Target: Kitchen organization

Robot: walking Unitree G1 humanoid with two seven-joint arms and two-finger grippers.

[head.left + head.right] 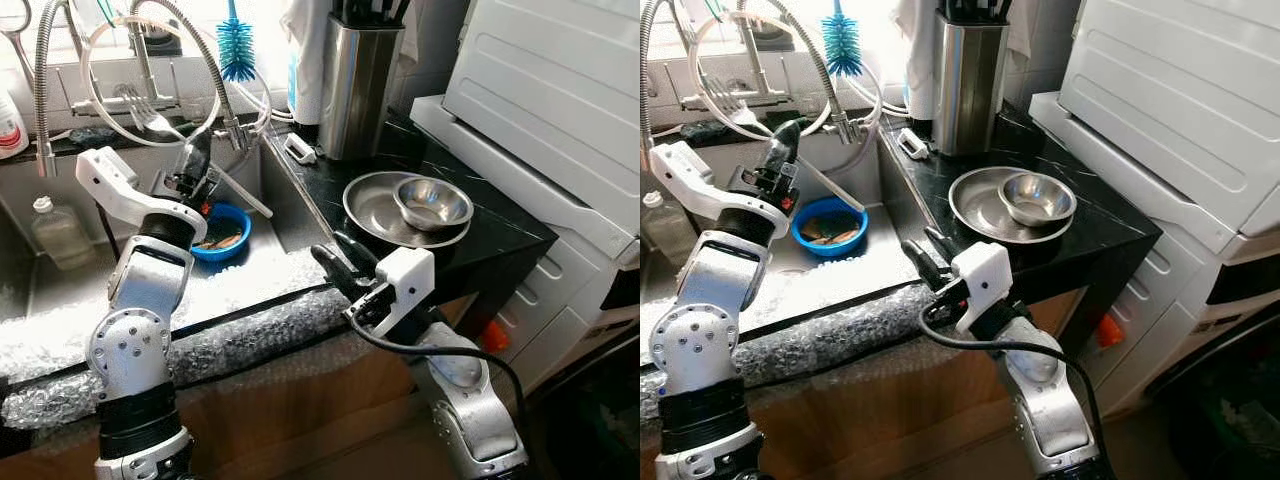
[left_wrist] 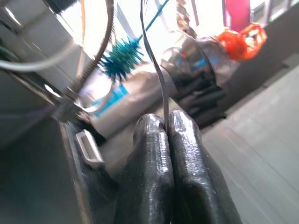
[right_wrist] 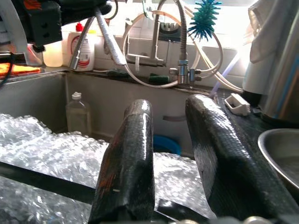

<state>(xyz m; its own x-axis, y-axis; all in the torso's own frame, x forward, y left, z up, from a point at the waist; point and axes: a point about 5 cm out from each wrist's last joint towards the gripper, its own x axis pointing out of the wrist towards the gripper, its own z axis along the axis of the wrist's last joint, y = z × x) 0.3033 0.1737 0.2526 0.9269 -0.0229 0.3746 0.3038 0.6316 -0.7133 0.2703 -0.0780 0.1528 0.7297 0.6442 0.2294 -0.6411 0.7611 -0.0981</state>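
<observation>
Fork [image 1: 140,108] stands above the sink [image 1: 60,285], its thin handle pinched between the closed fingers of the left gripper [image 1: 197,150]. The right gripper [image 1: 342,258] hovers, fingers apart, at the counter edge near a steel plate [image 1: 375,215] holding a bowl [image 1: 432,203].

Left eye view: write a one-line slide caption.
Left gripper lifts a fork above the sink; right gripper open beside the steel plate.

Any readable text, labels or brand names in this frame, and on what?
None legible.
White detergent bottle with red label: print too blurred to read.
Clear plastic bottle in the sink: no label visible.
White appliance: no markings visible.
</observation>
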